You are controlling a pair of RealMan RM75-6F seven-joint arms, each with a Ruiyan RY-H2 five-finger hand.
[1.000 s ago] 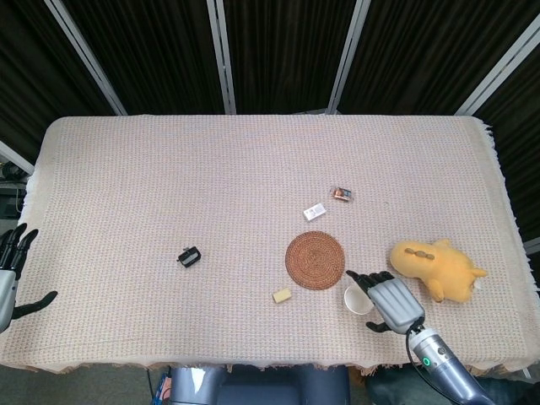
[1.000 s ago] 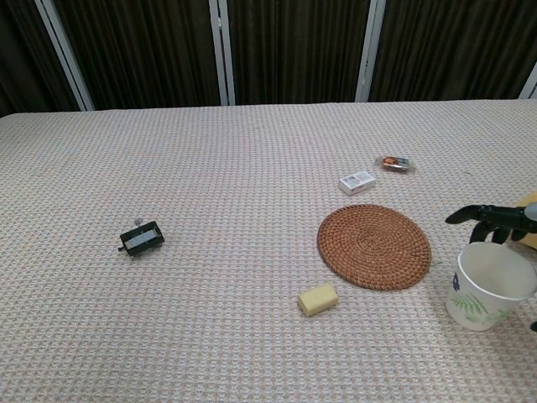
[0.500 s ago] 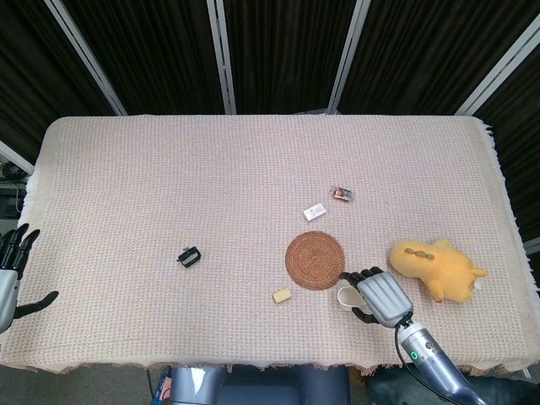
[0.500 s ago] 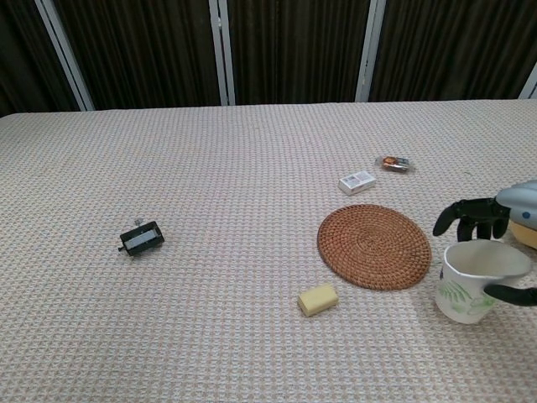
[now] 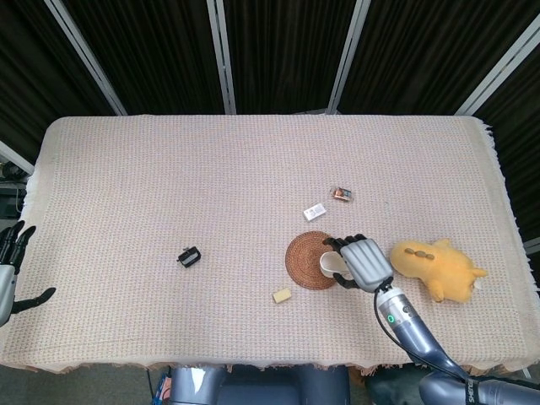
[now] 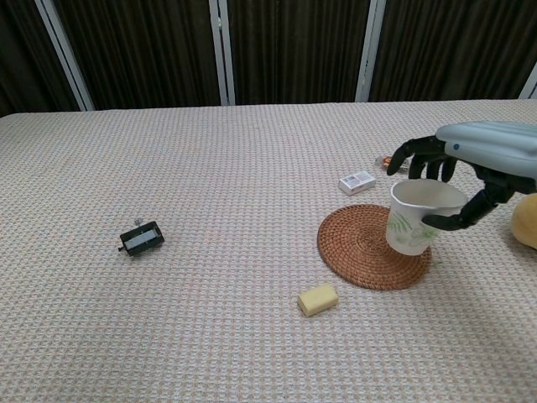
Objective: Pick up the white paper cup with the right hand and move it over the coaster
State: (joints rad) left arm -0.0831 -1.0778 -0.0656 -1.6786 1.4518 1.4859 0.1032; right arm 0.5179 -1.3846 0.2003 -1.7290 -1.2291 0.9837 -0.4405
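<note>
My right hand [image 6: 470, 168] grips the white paper cup [image 6: 415, 217], which has a green leaf print, and holds it upright over the right part of the round woven coaster [image 6: 361, 248]. From the head view the same hand [image 5: 363, 261] covers only the right edge of the cup [image 5: 330, 263], and its open top shows over the coaster [image 5: 305, 260]. Whether the cup's base touches the coaster I cannot tell. My left hand [image 5: 10, 268] hangs off the table's left edge, fingers spread, holding nothing.
A yellow plush toy [image 5: 434, 267] lies right of my right hand. A yellow block [image 6: 317, 299] sits in front of the coaster; a small white box [image 6: 357, 181] and an orange packet [image 6: 395, 163] lie behind it. A black clip [image 6: 140, 238] is at the left.
My right hand closed on the cup, lifted it and carried it left and away from the table's front edge, from beside the coaster to over it. The left hand barely moved.
</note>
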